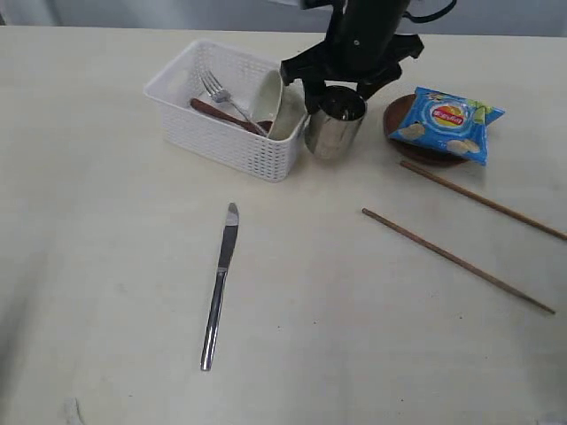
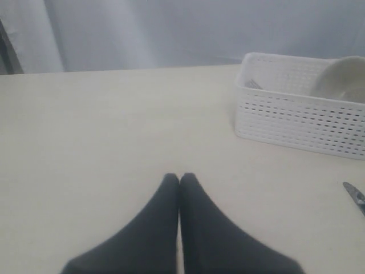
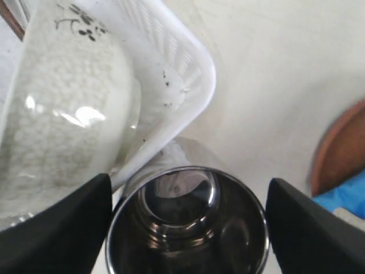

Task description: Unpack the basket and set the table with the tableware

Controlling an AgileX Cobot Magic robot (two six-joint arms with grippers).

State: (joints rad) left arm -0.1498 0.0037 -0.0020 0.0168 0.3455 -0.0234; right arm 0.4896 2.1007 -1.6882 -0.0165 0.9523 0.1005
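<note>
- Tableware first: the steel cup (image 1: 333,133) sits between the widely spread fingers (image 3: 63,228) of the right gripper (image 1: 340,96). The fingers come right up to its rim on either side. I can't tell whether they press on it or merely flank it.
- The cup is upright or nearly so, just outside a corner of the basket (image 1: 221,137).
- Inside the white basket, at the end nearest the cup, the off-white bowl (image 1: 285,106) leans on its side. A fork (image 1: 221,96) and a reddish-brown wooden spoon (image 1: 217,112) lie beside it.
- On the cup's other side a dark brown plate (image 1: 399,115) lies under a blue chip bag (image 1: 450,122).
- Two chopsticks (image 1: 456,259) (image 1: 483,199) lie apart on the table (image 1: 106,266), near the plate.
- A knife (image 1: 220,283) lies alone in front of the basket.
- The left gripper (image 2: 179,178) has its fingers pressed together, empty, over bare tabletop well away from the basket.
</note>
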